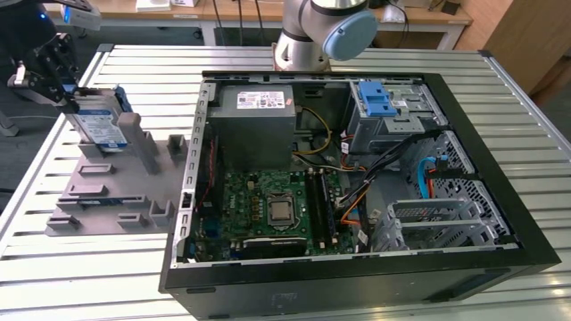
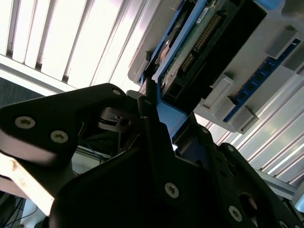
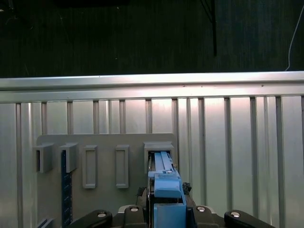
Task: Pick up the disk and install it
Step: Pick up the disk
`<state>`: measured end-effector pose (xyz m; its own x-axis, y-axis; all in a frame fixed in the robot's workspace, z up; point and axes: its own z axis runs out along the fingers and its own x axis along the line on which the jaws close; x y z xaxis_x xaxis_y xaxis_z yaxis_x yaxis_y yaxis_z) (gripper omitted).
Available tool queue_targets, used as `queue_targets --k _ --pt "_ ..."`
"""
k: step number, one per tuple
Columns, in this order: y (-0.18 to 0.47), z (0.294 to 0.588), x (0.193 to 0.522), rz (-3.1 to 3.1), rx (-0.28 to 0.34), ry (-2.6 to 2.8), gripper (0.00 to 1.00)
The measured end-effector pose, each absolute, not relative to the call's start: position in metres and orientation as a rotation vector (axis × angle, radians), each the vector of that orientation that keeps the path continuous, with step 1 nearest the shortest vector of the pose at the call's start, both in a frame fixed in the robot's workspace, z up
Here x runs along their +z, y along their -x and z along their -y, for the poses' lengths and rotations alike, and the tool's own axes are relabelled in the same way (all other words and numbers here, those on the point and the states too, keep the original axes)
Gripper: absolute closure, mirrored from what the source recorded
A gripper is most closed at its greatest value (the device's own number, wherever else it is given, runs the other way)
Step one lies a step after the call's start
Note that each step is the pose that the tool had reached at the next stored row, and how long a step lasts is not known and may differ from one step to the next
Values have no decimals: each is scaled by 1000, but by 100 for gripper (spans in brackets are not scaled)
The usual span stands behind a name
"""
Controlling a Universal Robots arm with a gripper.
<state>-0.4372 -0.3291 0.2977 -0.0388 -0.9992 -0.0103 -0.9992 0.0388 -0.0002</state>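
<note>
Clamped on the disk [image 1: 100, 127], the gripper [image 1: 69, 100] sits at ten o'clock in the exterior view. In the second wrist view its black fingers [image 2: 149, 118] press against the edge of the disk's blue plastic caddy. The disk is a flat silver rectangle with a white-and-blue label. It stands on edge, leaning a little, with its lower end at a pocket of the grey holder [image 1: 116, 184] — I cannot tell whether it is seated fully there. Its other face shows a green circuit board and a dark connector row in the second wrist view.

The holder is matte moulded plastic with several upright rectangular pockets, and a thin blue strip [image 3: 64, 185] stands edge-on in another pocket. It lies on a slatted aluminium table [image 1: 80, 267], ribbed and shiny.

Just beside the holder, at three o'clock from it, is an open black computer case [image 1: 357, 294]. Inside the case:
- A grey power supply box [image 1: 254, 130] sits at ten o'clock.
- A green motherboard [image 1: 267, 207] sits at eight.
- A blue latch bracket [image 1: 376, 100] on the metal bay sits at one.
- A perforated metal cage [image 1: 437, 217] sits at four.
- Black and orange cables [image 1: 392, 160] loop between these parts.

Between the disk and the bay stand the case's side wall [image 1: 198, 154] and the power supply box. The arm's base [image 1: 312, 33] rises at twelve o'clock — beyond the case.
</note>
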Motion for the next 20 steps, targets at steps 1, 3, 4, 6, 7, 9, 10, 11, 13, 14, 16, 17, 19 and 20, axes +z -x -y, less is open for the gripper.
queue_targets --k 1,3,4,6,7,9,10,11,13,14,16,17,19,20 --pt "437 329 298 -2259 11 2173 64" --pt "437 329 299 -2259 11 2173 64" --pt "437 329 300 -2259 11 2173 64" --pt "437 329 300 -2258 11 2173 64" --pt "437 329 300 -2258 11 2173 64" --pt "437 329 300 -2259 11 2173 64" --pt "437 329 300 -2259 11 2173 64" --pt "437 329 300 -2259 11 2173 64" --pt "437 329 301 -2259 11 2173 64" --pt "437 329 301 -2259 11 2173 64" --pt "437 329 302 -2259 11 2173 64" --pt "437 329 302 -2259 11 2173 64" --pt "437 329 303 -2259 11 2173 64" --pt "437 329 303 -2259 11 2173 64"
